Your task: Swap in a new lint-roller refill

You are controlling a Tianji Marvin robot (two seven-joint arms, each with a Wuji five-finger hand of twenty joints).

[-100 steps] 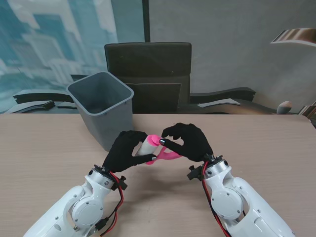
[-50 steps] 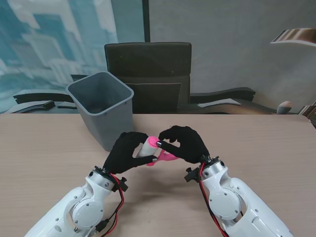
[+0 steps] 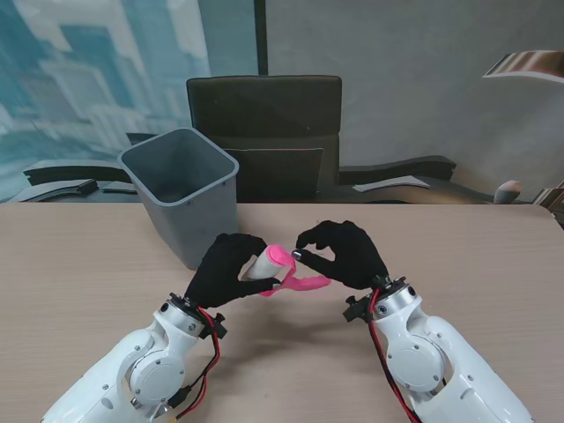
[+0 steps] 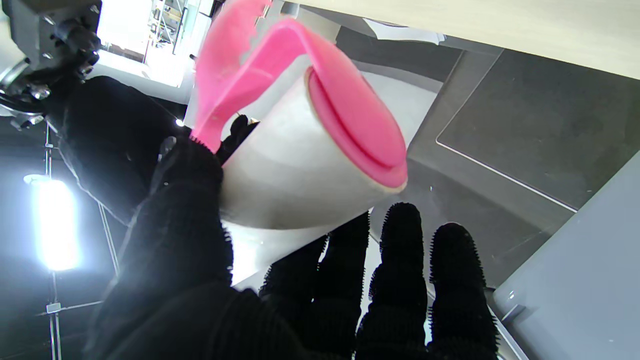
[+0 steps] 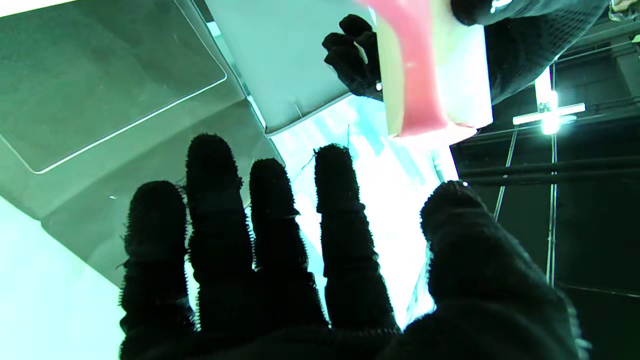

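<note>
Since the earlier frame the right hand (image 3: 344,254) has drawn back to the right, away from the lint roller (image 3: 275,261), so more of the pink handle (image 3: 304,282) now shows between the two hands. In the stand view the left hand (image 3: 225,269) is wrapped around the white roll, holding it well above the table (image 3: 79,264), near the grey bin (image 3: 181,189); the right hand's fingertips curl close to the pink end cap, and whether they touch it cannot be told. The left wrist view shows the thumb and fingers (image 4: 400,280) clasping the white roll (image 4: 295,170). The right wrist view shows the right hand's fingers (image 5: 220,235) spread, holding nothing, with the roller (image 5: 430,75) beyond them.
</note>
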